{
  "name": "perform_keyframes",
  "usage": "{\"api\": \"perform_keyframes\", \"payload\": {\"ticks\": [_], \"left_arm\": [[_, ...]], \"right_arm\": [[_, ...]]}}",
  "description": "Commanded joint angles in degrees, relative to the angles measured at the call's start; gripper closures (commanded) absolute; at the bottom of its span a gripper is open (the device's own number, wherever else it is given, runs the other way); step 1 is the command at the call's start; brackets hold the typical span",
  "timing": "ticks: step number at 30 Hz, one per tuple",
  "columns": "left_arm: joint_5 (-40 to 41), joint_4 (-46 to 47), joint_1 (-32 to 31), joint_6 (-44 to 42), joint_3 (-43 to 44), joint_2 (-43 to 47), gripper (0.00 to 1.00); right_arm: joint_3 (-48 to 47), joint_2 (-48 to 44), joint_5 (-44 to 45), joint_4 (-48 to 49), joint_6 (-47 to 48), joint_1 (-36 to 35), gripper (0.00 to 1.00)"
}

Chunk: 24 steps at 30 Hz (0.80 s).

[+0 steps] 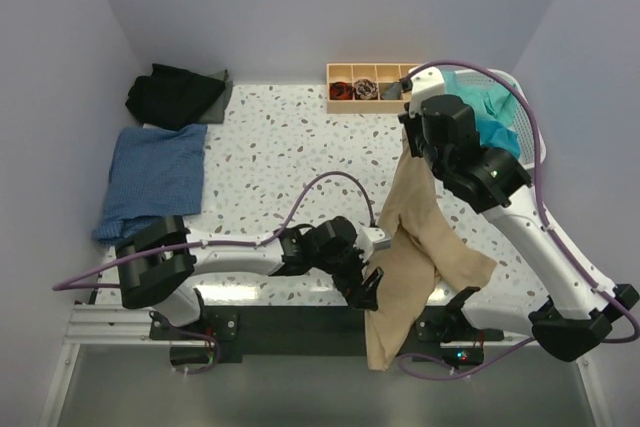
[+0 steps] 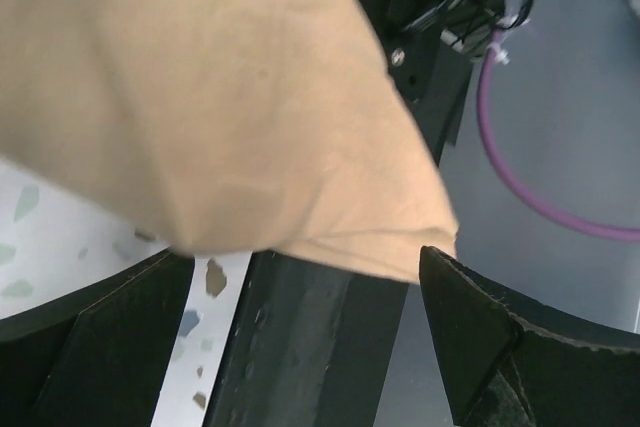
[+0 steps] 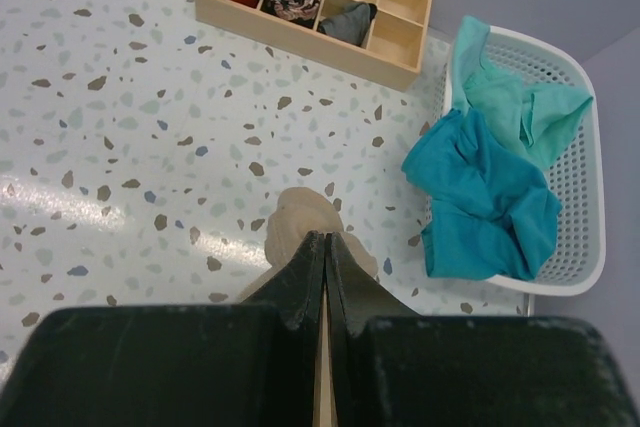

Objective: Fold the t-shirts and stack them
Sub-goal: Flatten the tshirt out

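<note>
The right gripper (image 3: 326, 252) is closed tight on a small bunch of the tan t-shirt (image 1: 415, 247) and holds it up above the worktop (image 1: 290, 147). The shirt hangs in a long drape, and its lower end falls past the near edge, in front of the arm bases. The left gripper (image 2: 300, 262) stands wide open and holds nothing. In its wrist view, 1 corner of the hanging cloth sits between its 2 fingers (image 2: 480, 327), close to 1 of them. The denim-blue t-shirt (image 1: 155, 182) lies flat at the left of the worktop, with the black t-shirt (image 1: 175, 95) bunched behind it. The teal t-shirts (image 3: 480, 197) spill from the white basket (image 3: 590, 207).

The likeliest failure is a missed pinch. Only the tip of that corner lies between the open fingers, so a slight sway could leave them closing on air or on 1 layer only. The upper hold looks thin, so a hard pull from below may drag the cloth out of it. The low end also hangs near the frame and a purple cable (image 2: 520, 177), where it could catch.
</note>
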State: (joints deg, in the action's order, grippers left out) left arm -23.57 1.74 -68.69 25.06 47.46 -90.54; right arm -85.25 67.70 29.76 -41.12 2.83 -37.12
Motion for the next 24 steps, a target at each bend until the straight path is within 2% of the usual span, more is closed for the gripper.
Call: {"api": "perform_keyframes", "payload": {"ticks": [1, 7, 17, 18, 20, 21, 22, 24], "left_arm": [[3.09, 7.75, -2.15, 0.43, 3.16, -0.33, 0.00], [12.66, 8.46, -3.65, 0.25, 4.04, -4.72, 0.00], [17.86, 4.77, -4.09, -0.19, 7.21, -9.13, 0.02], [18.29, 4.59, -4.09, -0.27, 7.29, -9.04, 0.06], [18.74, 3.28, -4.09, -0.62, 7.47, -8.60, 0.25], [19.96, 2.23, -4.09, -0.80, 7.90, -7.73, 0.36], [21.19, 0.30, -4.09, -0.80, 8.00, -6.94, 0.56], [23.99, -1.55, -4.09, -0.80, 7.56, -3.26, 0.70]], "right_arm": [[-2.64, 0.50, 1.88, 5.00, 1.30, 0.91, 1.00], [-3.34, 0.50, 0.74, 5.70, 1.04, 1.35, 1.00], [-4.22, -1.16, 0.92, 4.91, 1.39, 1.53, 1.00], [-4.13, -1.52, 0.83, 4.74, 1.30, 1.53, 1.00], [-3.78, -2.48, 1.09, 4.65, 1.12, 1.53, 1.00], [-3.69, -2.84, 1.18, 4.30, 1.12, 1.53, 1.00], [-3.52, -3.10, 1.35, 4.12, 1.04, 1.62, 1.00], [-2.91, -4.32, 1.70, 3.95, 1.04, 1.53, 1.00]]}}
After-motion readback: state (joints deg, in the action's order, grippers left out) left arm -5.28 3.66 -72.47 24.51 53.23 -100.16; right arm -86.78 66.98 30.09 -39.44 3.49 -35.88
